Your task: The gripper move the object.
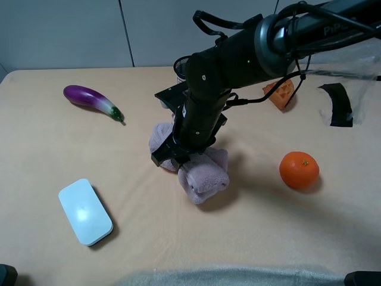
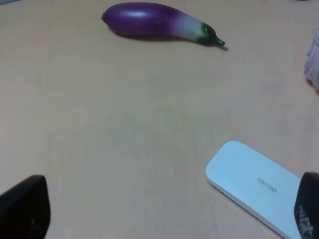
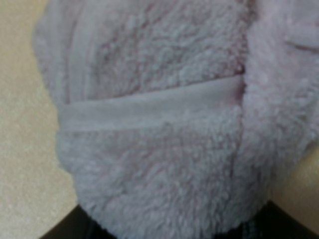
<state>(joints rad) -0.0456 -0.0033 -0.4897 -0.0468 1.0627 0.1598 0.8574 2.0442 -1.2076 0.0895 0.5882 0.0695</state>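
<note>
The mauve-pink towel lies at the middle of the beige table. My right gripper [image 1: 183, 158], matte black with cables, reaches across from the right and comes down on the towel's middle, so the towel bulges out on both sides of it. In the right wrist view the towel [image 3: 164, 114] fills the frame between the dark fingertips [image 3: 75, 226], and the gripper [image 3: 174, 226] is closed on it. My left gripper [image 2: 164, 209] is open and empty, high over the table near the white case. An edge of the towel [image 2: 313, 64] shows in the left wrist view.
A glossy purple eggplant [image 1: 92, 100] [image 2: 154, 21] lies at the back left. A white flat case [image 1: 85, 211] [image 2: 254, 184] lies at the front left. An orange [image 1: 299, 170] sits to the right of the towel. A small orange block [image 1: 280, 94] and a black strip [image 1: 338, 104] are at the back right.
</note>
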